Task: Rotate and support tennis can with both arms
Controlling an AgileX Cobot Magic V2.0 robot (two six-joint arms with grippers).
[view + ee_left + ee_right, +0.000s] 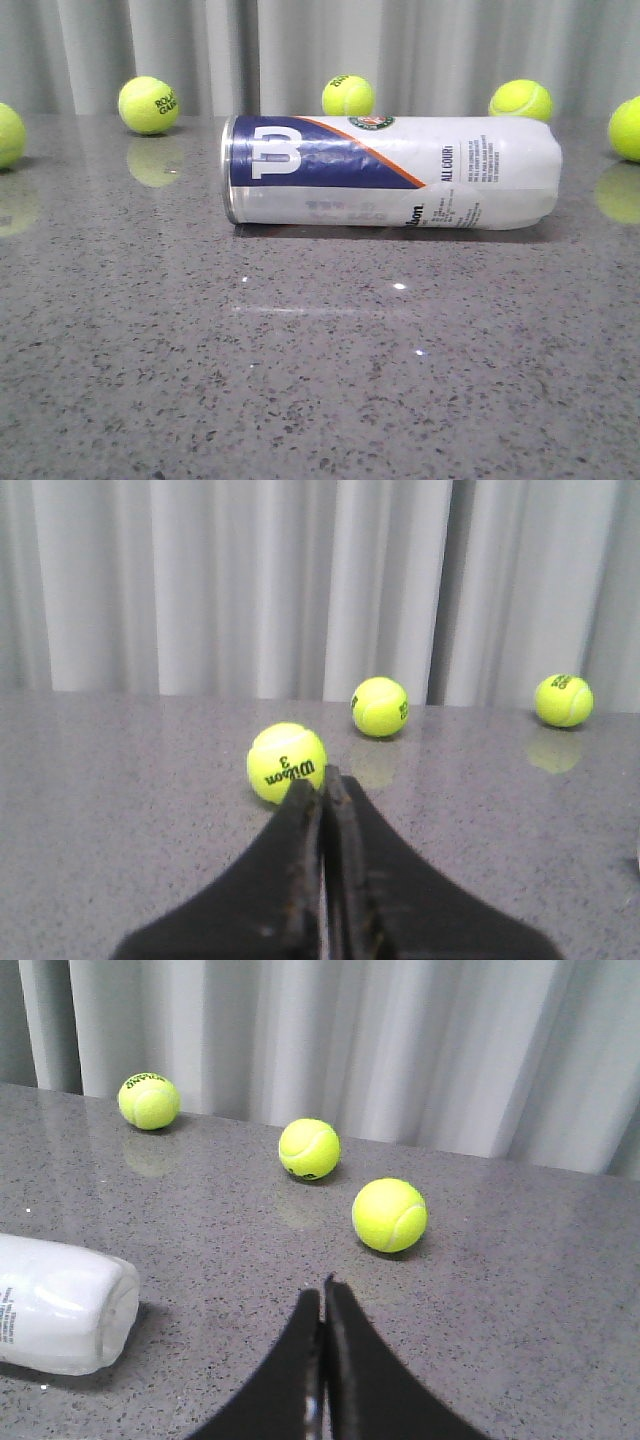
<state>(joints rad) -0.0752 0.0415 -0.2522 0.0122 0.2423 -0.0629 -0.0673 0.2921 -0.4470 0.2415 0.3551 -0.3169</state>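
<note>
The tennis can (pixel 390 170) lies on its side across the middle of the grey table, silver rim to the left, navy section with the white W logo and orange stripe facing me, white end to the right. Its white end also shows in the right wrist view (pixel 60 1305). No arm shows in the front view. My left gripper (pixel 322 785) is shut and empty, its tips just before a tennis ball (pixel 286 762). My right gripper (pixel 322 1295) is shut and empty, to the right of the can's white end and apart from it.
Several yellow-green tennis balls lie along the table's back edge before a grey curtain: (pixel 148 104), (pixel 348 96), (pixel 520 100), with more at the far left (pixel 8 135) and far right (pixel 626 128). Three balls lie beyond the right gripper (pixel 389 1214), (pixel 309 1148), (pixel 149 1101).
</note>
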